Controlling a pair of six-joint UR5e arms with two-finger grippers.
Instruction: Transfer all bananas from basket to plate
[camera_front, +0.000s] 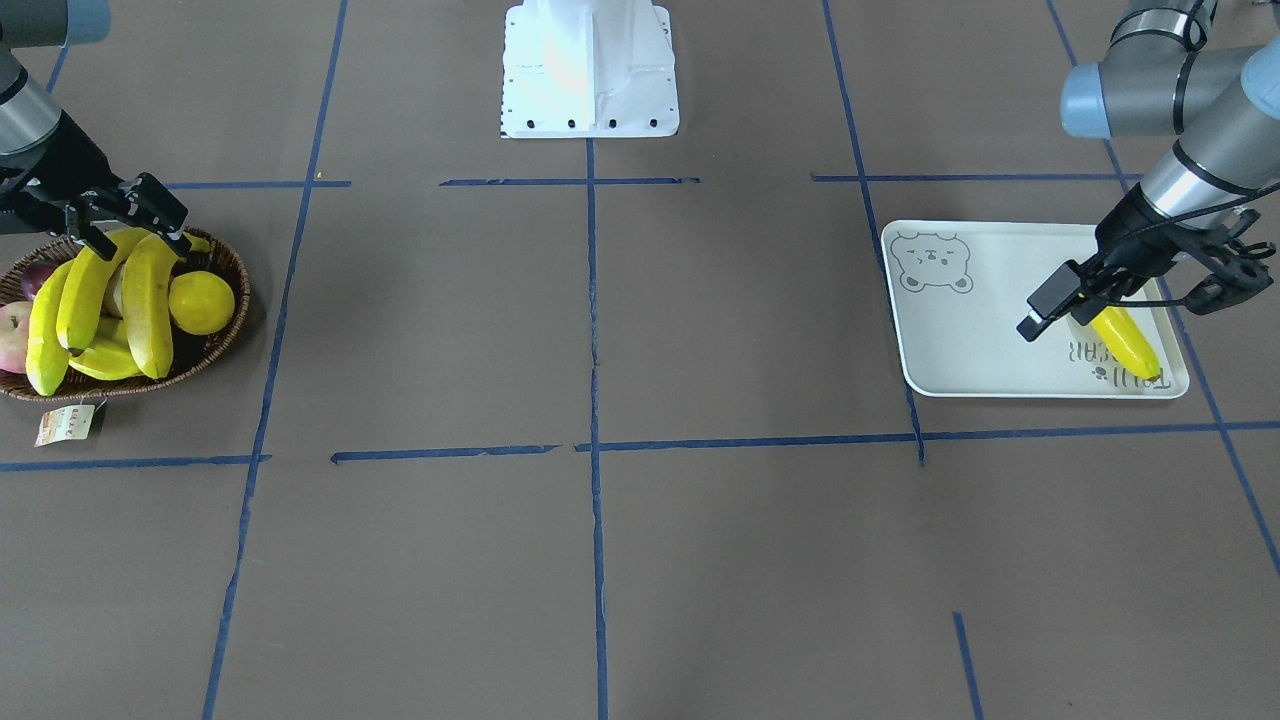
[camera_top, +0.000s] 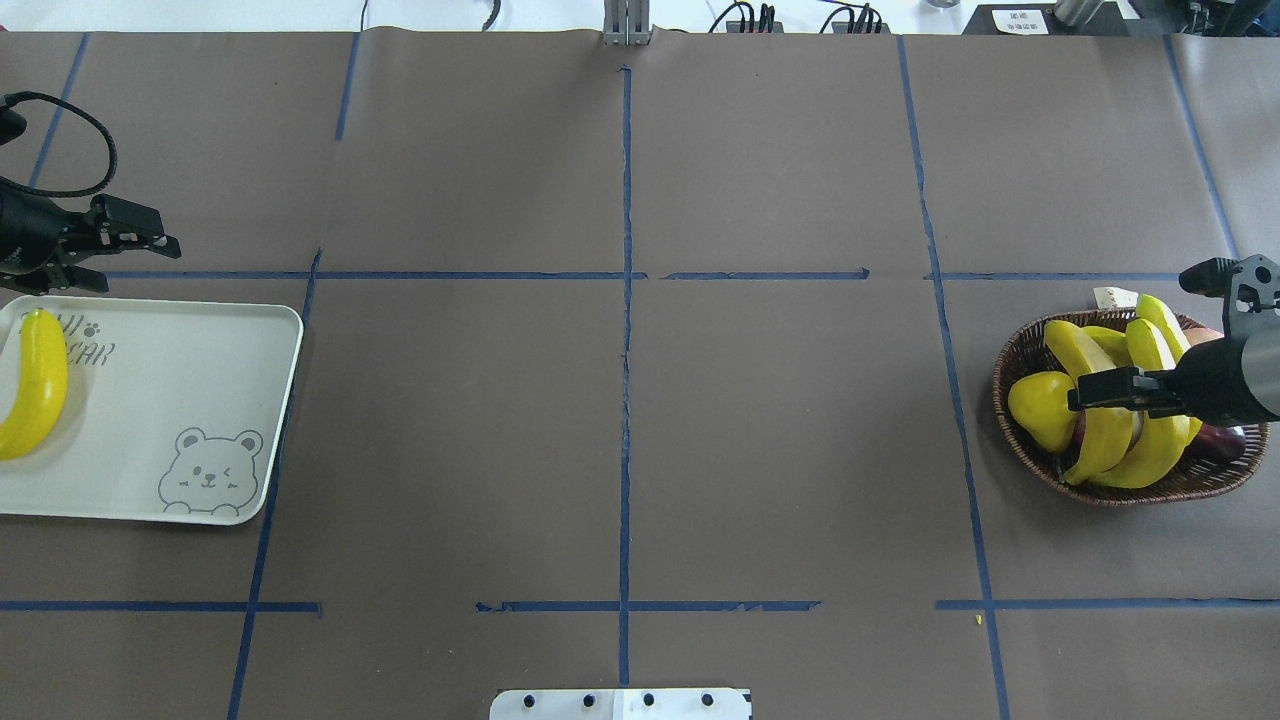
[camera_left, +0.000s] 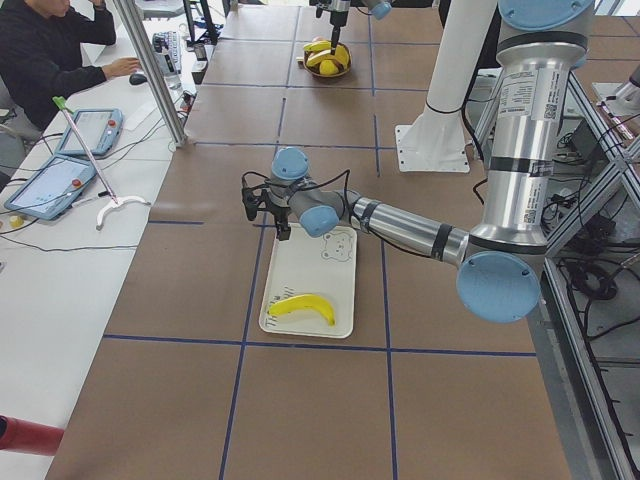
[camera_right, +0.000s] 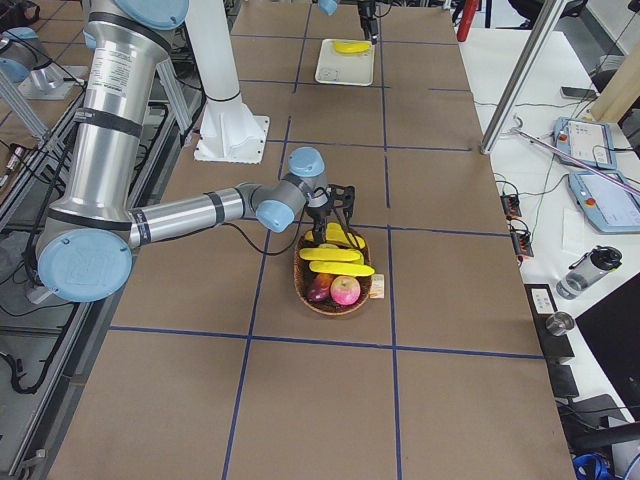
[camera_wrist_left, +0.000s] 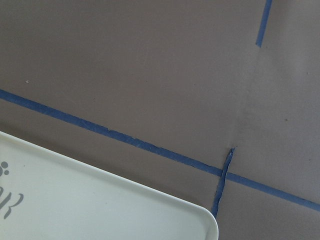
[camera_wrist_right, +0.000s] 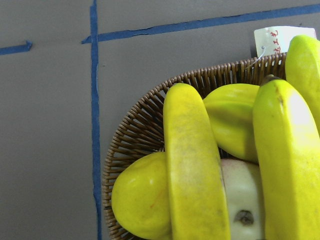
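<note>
Brown paper covers the table (camera_top: 450, 420), matte and flat, crossed by lines of blue tape (camera_top: 625, 200); the left arm (camera_left: 400, 225) reaches to one end of it and the right arm (camera_right: 190, 215) to the other. At the left end sits the plate (camera_top: 150, 420), a pale, smooth rectangular tray with rounded corners and a bear drawn in one corner; well apart from it, at the right end, sits the basket (camera_top: 1150, 493), a shallow oval of dark woven wicker. One banana (camera_top: 35, 385), long, curved and glossy yellow, lies loose on the plate near its outer edge; four more bananas (camera_top: 1100, 440) lie heaped in the basket over a round yellow fruit (camera_top: 1040, 410) and a pinkish apple (camera_front: 10, 335). The left gripper (camera_top: 105, 255) hangs just past the plate's far rim, fingers spread and holding nothing; the right gripper (camera_top: 1130, 340) hovers over the heap, fingers spread wide either side of the top bananas and not yet pinching any. The job looks about a quarter done, with the next pick in hand; the right gripper probably needs to sink and close across one banana's middle, since the slick curved skin could slip and neighbours could lift with it. A small paper tag (camera_front: 65, 423) on a string lies beside the basket.
</note>
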